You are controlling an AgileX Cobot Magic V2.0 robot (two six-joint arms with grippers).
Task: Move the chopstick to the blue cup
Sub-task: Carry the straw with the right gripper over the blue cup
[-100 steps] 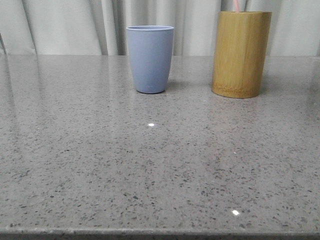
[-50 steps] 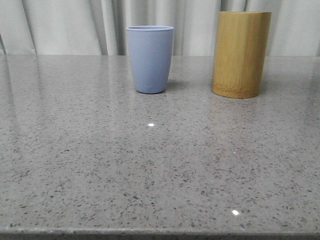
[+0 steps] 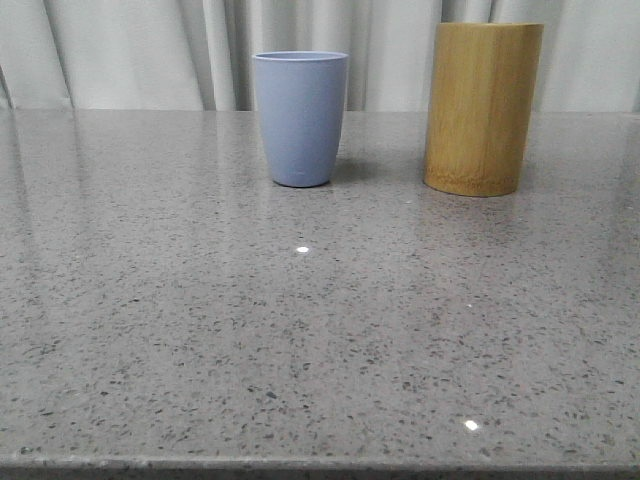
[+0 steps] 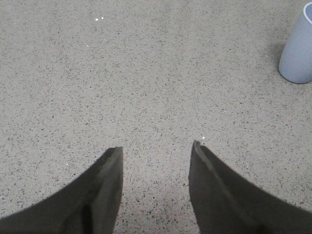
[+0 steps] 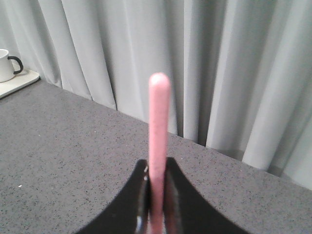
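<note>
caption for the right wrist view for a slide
Right pincer shut on the pink chopstick, held above the grey table before white curtains.

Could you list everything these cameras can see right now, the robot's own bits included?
Pale grey-blue plastic tumbler: one, grey-blue, upright at the back of the table, left of the bamboo cylinder.
Yellow-brown bamboo cylinder: one, yellow-brown, upright at the back right, taller than the tumbler.
Thin pale pink chopstick: one, pink, clamped in the right pincer, sticking out past the fingertips.
White mug with dark handle: one, white, on a pale tray at the table's edge by the curtain.
Speckled grey stone table: one, grey.
Pleated curtain: pale grey, behind the table.
Left pincer: dark, open, above bare table.
Right pincer: dark, shut on the chopstick.
</note>
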